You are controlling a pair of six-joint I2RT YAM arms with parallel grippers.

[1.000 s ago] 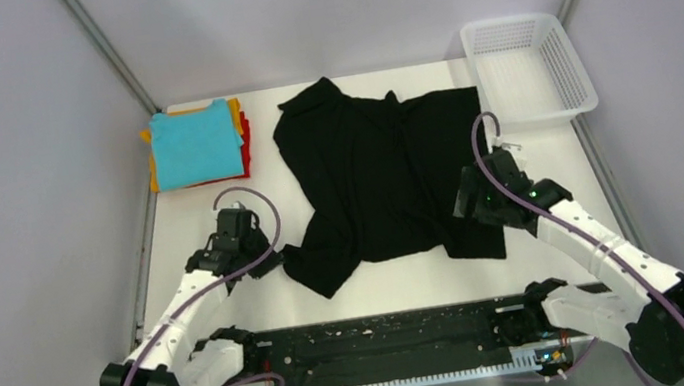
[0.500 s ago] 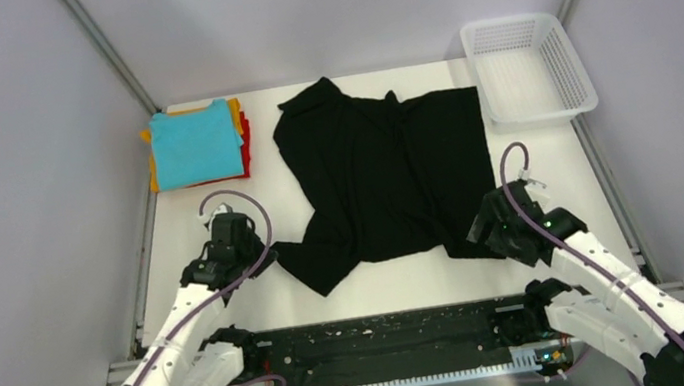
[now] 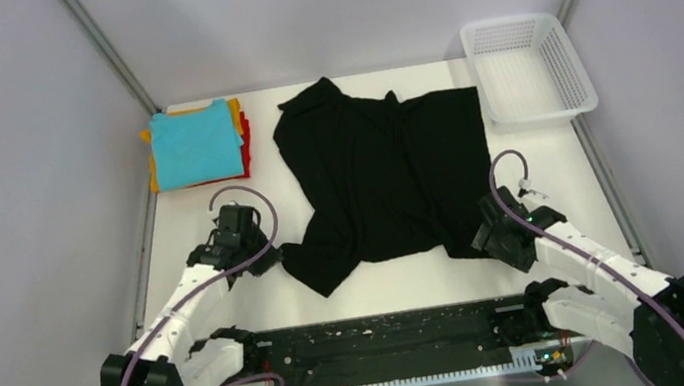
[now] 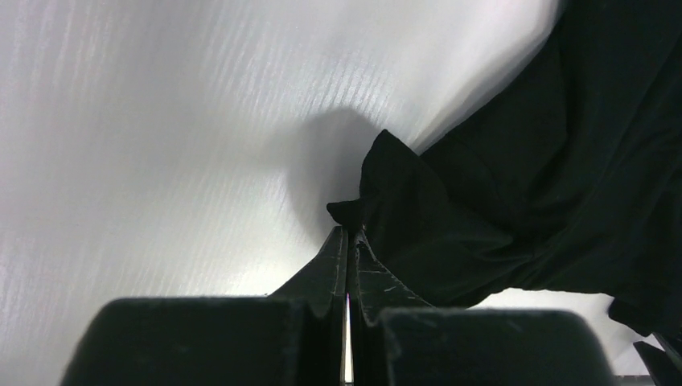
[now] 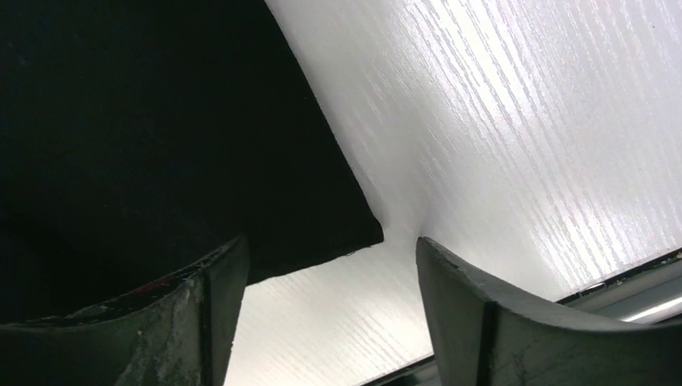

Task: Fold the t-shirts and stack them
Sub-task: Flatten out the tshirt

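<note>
A large black t-shirt (image 3: pixel 386 172) lies spread over the middle of the table. Its near left corner (image 4: pixel 378 185) is lifted off the surface. My left gripper (image 3: pixel 269 258) (image 4: pixel 347 231) is shut on that corner's tip. My right gripper (image 3: pixel 483 234) (image 5: pixel 330 245) stands open low at the shirt's near right corner (image 5: pixel 354 229), which lies flat between the two fingers. The left finger (image 5: pixel 213 281) is over the cloth, the right finger (image 5: pixel 458 281) over bare table. A folded stack sits at the back left, with a teal t-shirt (image 3: pixel 195 143) on top and orange-yellow and red edges showing under it.
A white mesh basket (image 3: pixel 565 71) stands at the back right corner. A black strip (image 3: pixel 379 344) runs along the near edge between the arm bases. Grey walls close in the left and right sides.
My right arm has pulled back toward the near edge, down to the shirt's near right corner, and its jaws have narrowed a little. The left gripper has hardly shifted and stays shut.
</note>
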